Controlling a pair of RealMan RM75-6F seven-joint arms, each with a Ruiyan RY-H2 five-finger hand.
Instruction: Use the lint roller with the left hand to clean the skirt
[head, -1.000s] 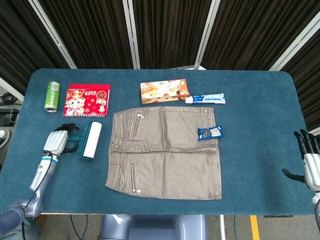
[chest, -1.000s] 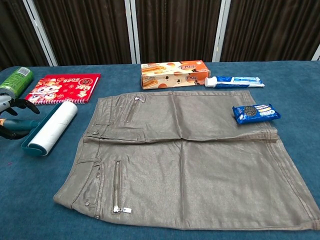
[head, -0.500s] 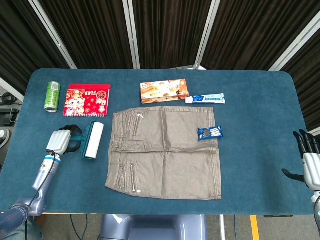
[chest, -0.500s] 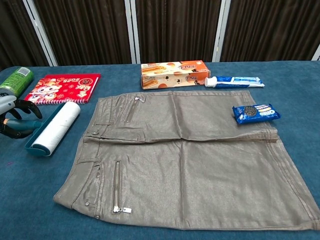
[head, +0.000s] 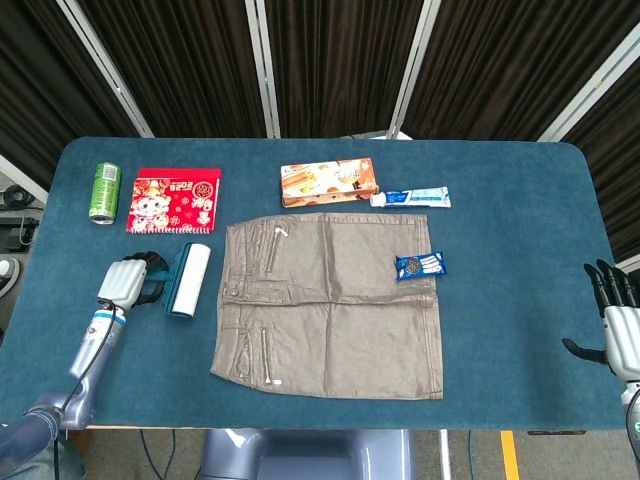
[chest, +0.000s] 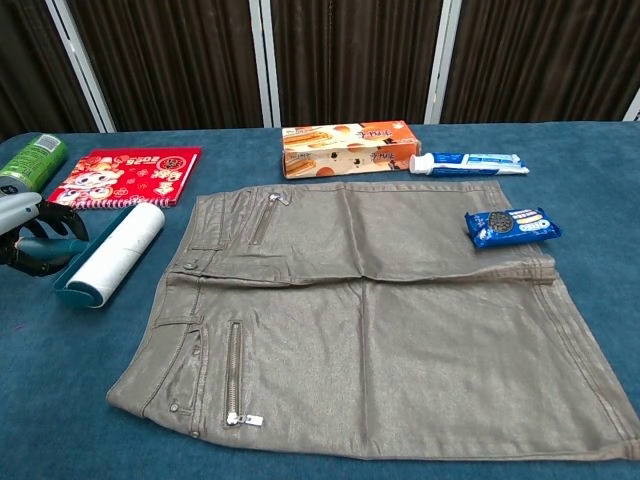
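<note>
Roller nudged rightward toward skirt by left hand, fingers curled round its teal handle, grip unclear; light, rigid, rolls easily; right hand idle, fingers spread.

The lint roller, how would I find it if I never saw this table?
Start at the big grey-brown skirt spread on the blue table. Look just off its left edge, below the red booklet: the lint roller lies there at the left robot hand. It is the only white cylinder in a teal holder.
</note>
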